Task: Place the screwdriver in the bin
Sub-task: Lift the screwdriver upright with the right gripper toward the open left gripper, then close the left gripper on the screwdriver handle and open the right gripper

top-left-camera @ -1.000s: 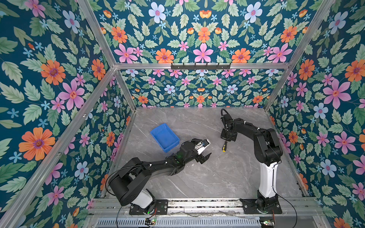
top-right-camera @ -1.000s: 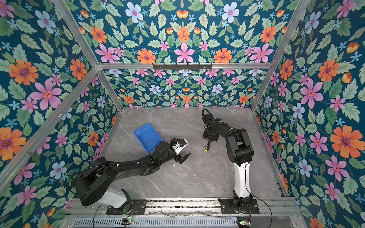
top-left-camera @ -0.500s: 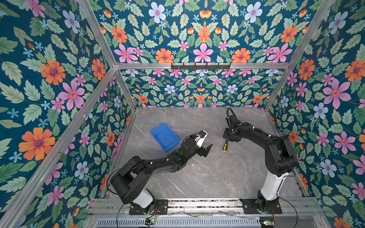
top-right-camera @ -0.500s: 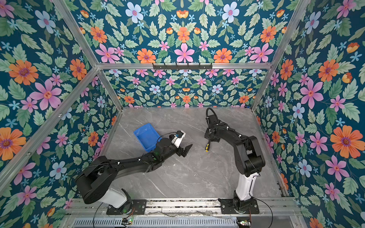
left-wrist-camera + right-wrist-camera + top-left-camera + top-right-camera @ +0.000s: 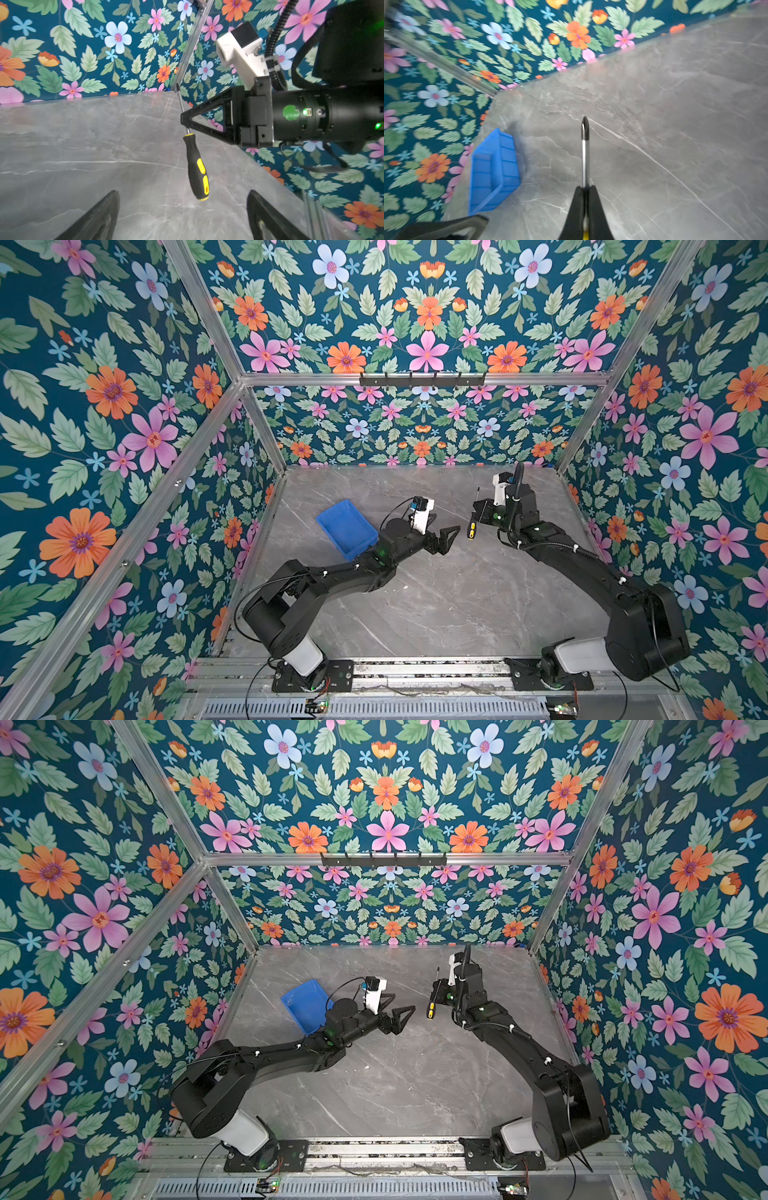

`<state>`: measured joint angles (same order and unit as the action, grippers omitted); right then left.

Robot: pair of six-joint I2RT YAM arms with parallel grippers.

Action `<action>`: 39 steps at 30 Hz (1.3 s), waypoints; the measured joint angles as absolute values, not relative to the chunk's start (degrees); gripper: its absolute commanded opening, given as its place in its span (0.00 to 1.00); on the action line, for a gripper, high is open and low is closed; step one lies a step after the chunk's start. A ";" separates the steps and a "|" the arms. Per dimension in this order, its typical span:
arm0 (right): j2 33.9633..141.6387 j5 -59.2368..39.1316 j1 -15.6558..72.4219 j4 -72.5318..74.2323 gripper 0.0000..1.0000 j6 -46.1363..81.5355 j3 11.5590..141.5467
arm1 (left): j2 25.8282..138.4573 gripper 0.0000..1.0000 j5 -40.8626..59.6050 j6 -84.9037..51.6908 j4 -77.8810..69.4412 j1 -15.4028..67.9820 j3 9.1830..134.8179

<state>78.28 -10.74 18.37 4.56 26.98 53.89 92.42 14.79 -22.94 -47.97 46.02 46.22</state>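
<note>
Grey marble-look tabletop [image 5: 436,614] spans the cell floor. Shallow rectangular bright blue plastic bin [image 5: 343,526] sits on it, on the left in both top views, w/ one corner hidden under the left arm's wrist.

Left gripper [image 5: 449,539]: fingers [image 5: 99,216] spread wide, above the table.

Right gripper [image 5: 477,515]: jaws pressed together, pinching the small slim screwdriver w/ black-and-yellow handle & thin metal shaft [image 5: 196,168] by the shaft, just above the handle.

Screwdriver hangs clear of the table, tip up, handle down, slightly tilted. Handle is just beside the left gripper's tips, not touching, & well apart from the bin.
</note>
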 measured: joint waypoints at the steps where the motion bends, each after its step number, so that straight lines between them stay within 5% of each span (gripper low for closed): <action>1: 77.28 -12.49 18.37 6.15 0.00 26.46 53.01 | 92.66 0.87 15.53 -23.99 -48.71 46.02 46.44; 11: 71.92 -29.89 18.39 20.14 0.00 25.85 47.40 | 94.91 0.67 21.21 -28.08 -51.53 46.02 48.99; 24: 72.64 -34.44 18.39 24.56 0.00 26.02 47.72 | 96.88 0.40 26.89 -29.95 -54.43 46.13 49.67; 34: 72.64 -34.96 18.37 25.02 0.00 25.45 47.86 | 97.60 0.01 27.90 -31.48 -55.53 46.06 49.41; 39: 72.62 -35.14 18.41 24.16 0.38 25.56 48.47 | 96.82 0.00 26.85 -31.46 -55.72 46.02 48.51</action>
<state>72.62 -35.14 18.41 24.16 25.56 48.47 96.82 26.85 -31.46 -55.72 46.02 48.51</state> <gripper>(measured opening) 0.236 0.259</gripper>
